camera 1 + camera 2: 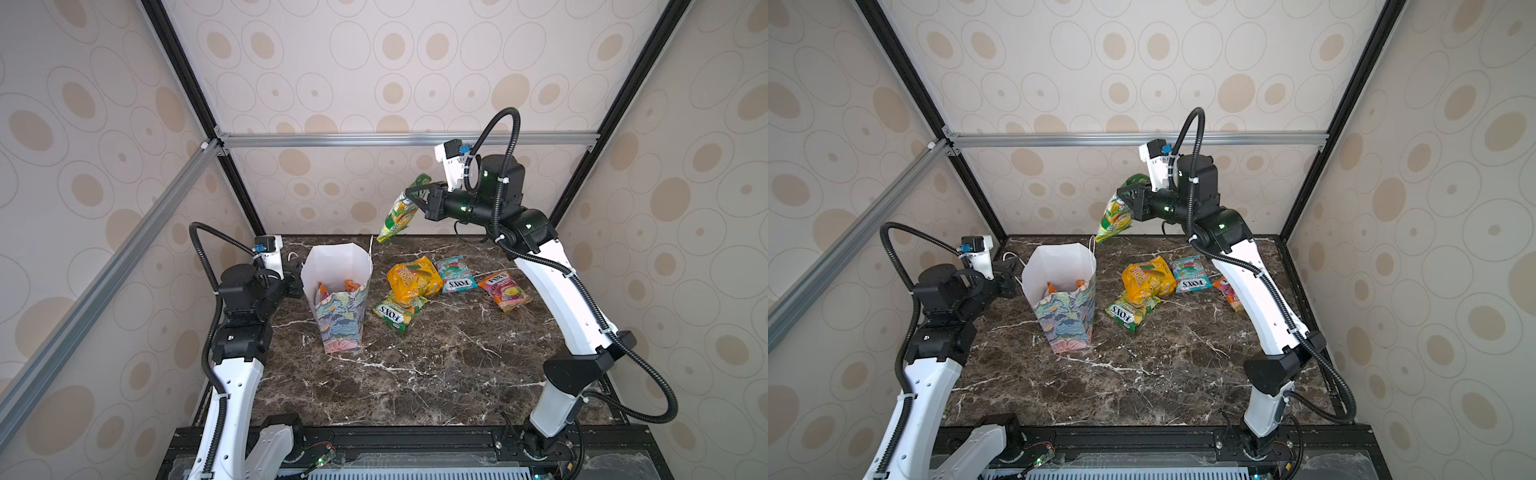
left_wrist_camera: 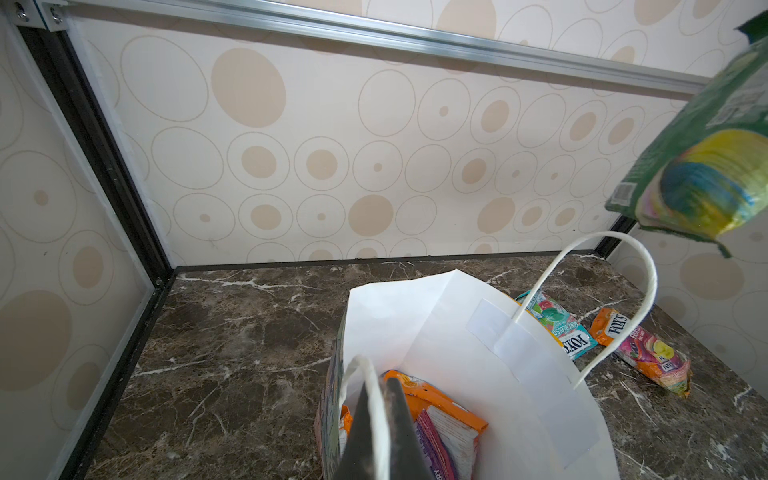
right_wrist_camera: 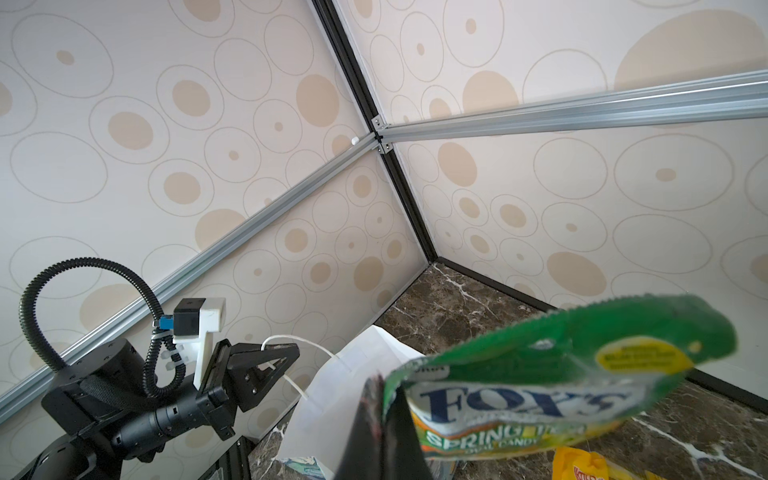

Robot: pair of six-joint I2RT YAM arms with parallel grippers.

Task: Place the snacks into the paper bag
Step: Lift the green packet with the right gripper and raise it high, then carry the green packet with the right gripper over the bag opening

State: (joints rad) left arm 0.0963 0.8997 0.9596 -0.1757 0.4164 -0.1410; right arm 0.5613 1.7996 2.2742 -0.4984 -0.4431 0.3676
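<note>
Pinched shut in right gripper point(image 1: 411, 194): top edge of green glossy plastic FOX'S packet point(image 1: 395, 217), dangling high, just beyond mouth of tall floral-print paper bag point(image 1: 341, 318), likely not yet over it

Clamped shut in left gripper point(image 2: 379, 415): near white cord handle point(image 2: 374, 386), steadying bag

Risks:
- early release, so drop onto dark marble table point(image 1: 436, 374) instead of into bag
- swinging packet tail snagging far upright cord handle point(image 2: 653, 286), tipping bag
- glossy film slipping from edge-only pinch
</note>
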